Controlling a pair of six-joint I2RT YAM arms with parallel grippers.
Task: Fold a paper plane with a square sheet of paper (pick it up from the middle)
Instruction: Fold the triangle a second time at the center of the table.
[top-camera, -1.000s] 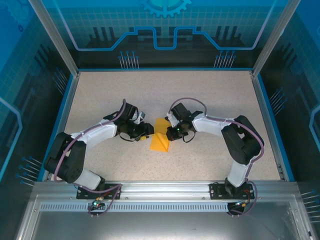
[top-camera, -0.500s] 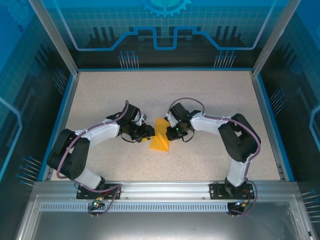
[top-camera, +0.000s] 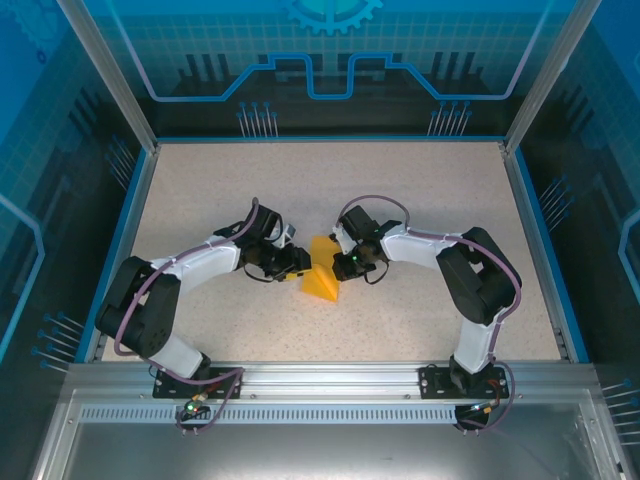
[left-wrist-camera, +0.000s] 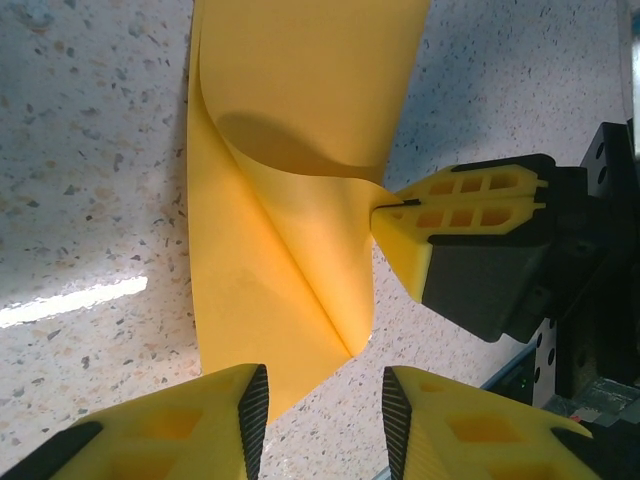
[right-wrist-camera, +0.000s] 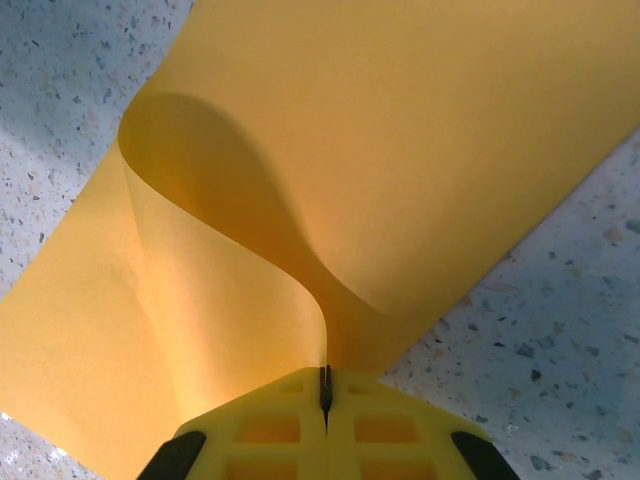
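Left gripper (top-camera: 294, 262) and right gripper (top-camera: 341, 262) are seen from above facing each other across the square sheet of paper (top-camera: 322, 283), which lies near the middle of the speckled table (top-camera: 430, 190).

From the left wrist, the left gripper's jaws are seen partly apart with nothing clamped, the sheet's near edge just beside them. One flap is curled upward.

From the right wrist, the right gripper's jaws are seen pressed together on that raised edge, while the rest lies flat.
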